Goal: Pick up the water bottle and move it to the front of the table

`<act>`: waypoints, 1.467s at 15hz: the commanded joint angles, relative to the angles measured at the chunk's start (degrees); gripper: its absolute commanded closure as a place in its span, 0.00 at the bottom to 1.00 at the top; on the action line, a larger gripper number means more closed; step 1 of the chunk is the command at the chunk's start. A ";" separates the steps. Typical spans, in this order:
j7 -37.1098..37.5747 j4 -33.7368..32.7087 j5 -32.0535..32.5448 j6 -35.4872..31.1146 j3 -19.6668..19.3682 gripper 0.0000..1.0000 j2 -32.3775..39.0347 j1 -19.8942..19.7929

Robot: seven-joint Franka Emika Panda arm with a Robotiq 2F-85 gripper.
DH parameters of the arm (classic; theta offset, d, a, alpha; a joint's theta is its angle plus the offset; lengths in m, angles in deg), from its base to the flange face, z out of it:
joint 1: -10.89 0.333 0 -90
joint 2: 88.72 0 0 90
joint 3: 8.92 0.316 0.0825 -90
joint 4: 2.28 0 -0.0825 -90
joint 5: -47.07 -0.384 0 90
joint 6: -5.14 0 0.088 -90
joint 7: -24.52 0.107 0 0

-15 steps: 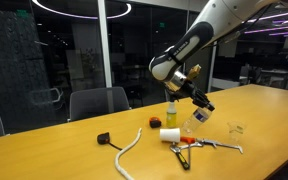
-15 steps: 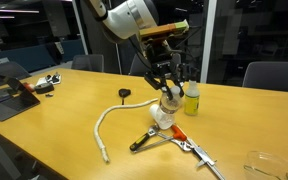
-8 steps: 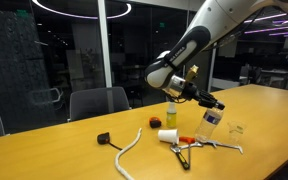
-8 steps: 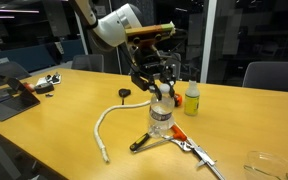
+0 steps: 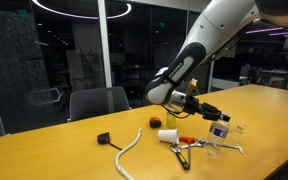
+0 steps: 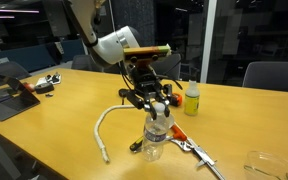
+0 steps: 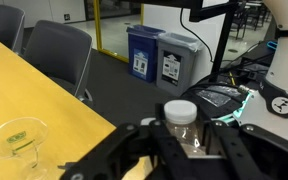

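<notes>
The water bottle [image 6: 154, 140] is clear plastic with a pale cap and stands upright. It also shows in an exterior view [image 5: 219, 130] and, cap up, in the wrist view [image 7: 180, 113]. My gripper [image 6: 156, 110] is shut on the bottle's upper part from the side, as in an exterior view [image 5: 215, 117] and the wrist view [image 7: 181, 142]. The bottle's base is at or just above the yellowish-brown table [image 6: 54, 125], near its front edge; I cannot tell if it touches. The table also shows in an exterior view [image 5: 44, 160].
A yellowish bottle [image 6: 191, 98] stands behind. A white cup [image 5: 169, 134] lies on its side. Orange-handled tools [image 6: 184, 142], a white cable [image 6: 106, 125], a small black object [image 6: 125, 93] and a low clear glass object [image 6: 269, 165] lie around. An open laptop sits far off.
My gripper carried the bottle away from the yellowish bottle and the cup toward the table's front, lowered it, and brought it from tilted to upright.
</notes>
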 commanded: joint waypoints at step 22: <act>4.92 -1.15 5.14 -2.62 -1.08 0.14 8.79 -3.92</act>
